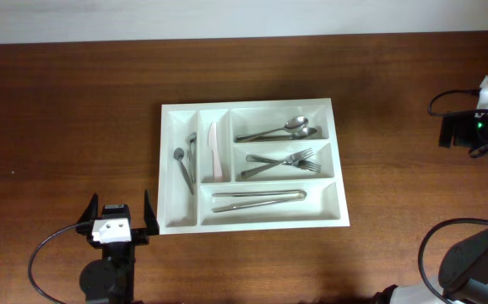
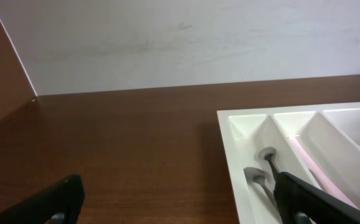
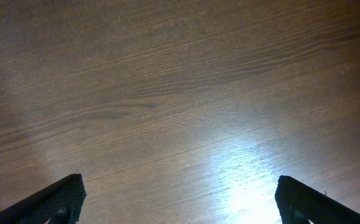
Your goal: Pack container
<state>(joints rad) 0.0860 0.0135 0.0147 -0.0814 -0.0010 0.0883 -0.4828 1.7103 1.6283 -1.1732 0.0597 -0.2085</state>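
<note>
The container [image 1: 188,226] is a large white cutlery tray in the middle of the table. Its two narrow compartments hold small spoons [image 1: 185,160] and a pale pink knife [image 1: 215,152]. The wide ones hold spoons [image 1: 279,130], forks [image 1: 282,162] and long metal pieces [image 1: 258,199]. My left gripper [image 1: 119,204] is open and empty just left of the tray's near left corner. In the left wrist view [image 2: 177,186] the tray rim [image 2: 230,162] is by the right finger. My right gripper [image 1: 457,128] is far right; its wrist view [image 3: 179,186] shows it open over bare wood.
The wooden table [image 1: 67,118] runs to a pale wall at the back. Black cables [image 1: 46,253] loop beside both arm bases at the front. The right arm's body [image 1: 480,262] fills the front right corner.
</note>
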